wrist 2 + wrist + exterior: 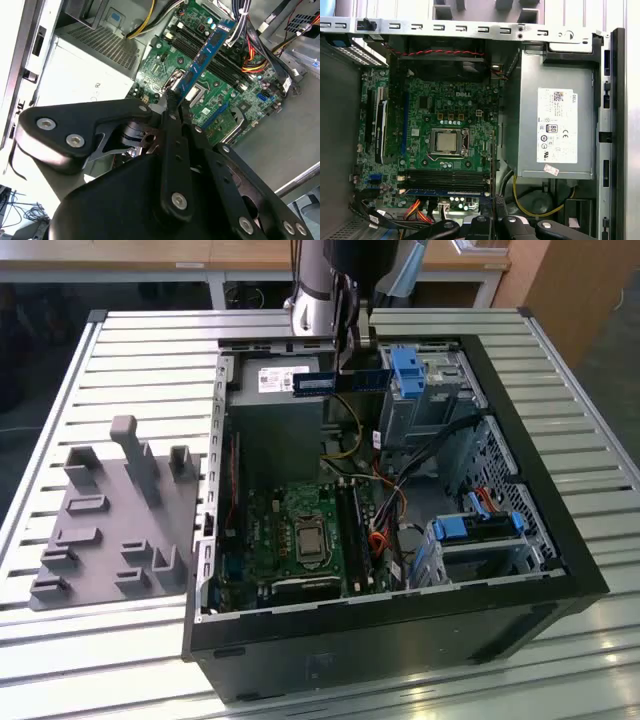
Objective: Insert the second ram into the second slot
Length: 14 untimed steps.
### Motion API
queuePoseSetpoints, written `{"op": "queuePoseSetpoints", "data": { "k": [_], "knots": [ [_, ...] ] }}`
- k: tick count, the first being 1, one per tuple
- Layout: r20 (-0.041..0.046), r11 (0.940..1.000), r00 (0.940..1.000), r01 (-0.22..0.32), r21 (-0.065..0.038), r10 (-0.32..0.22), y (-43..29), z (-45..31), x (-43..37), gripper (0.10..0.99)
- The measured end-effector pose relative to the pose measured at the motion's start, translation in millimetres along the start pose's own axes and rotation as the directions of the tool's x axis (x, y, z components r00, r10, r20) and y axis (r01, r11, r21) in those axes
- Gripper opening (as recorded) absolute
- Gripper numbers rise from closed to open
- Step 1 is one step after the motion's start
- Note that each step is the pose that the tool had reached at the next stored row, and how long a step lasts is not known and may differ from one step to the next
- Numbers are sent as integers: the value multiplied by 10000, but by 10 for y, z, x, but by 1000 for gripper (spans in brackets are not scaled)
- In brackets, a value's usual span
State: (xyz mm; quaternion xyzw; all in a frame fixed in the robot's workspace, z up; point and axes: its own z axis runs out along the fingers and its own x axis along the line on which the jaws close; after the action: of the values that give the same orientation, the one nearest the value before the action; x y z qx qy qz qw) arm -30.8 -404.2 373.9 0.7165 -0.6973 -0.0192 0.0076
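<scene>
Gripper clamped on the second ram — stick held level, well above the open computer case, toward its far end. In the second wrist view my fingertips pinch the blue board, which runs out over the motherboard, apart from it. Memory slots lie beside the processor socket — ram not yet seated. Power supply alongside.

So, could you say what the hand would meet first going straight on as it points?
Probably the memory slots on the motherboard, with the second ram held in the hand touching first; depth unclear.
</scene>
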Motion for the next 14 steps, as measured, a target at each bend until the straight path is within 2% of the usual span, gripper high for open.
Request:
{"op": "queuePoseSetpoints", "data": {
  "k": [14],
  "knots": [
    [-1, 10000, 10000, 0, 0, 0, 1, 0, 29, 137]
  ]
}}
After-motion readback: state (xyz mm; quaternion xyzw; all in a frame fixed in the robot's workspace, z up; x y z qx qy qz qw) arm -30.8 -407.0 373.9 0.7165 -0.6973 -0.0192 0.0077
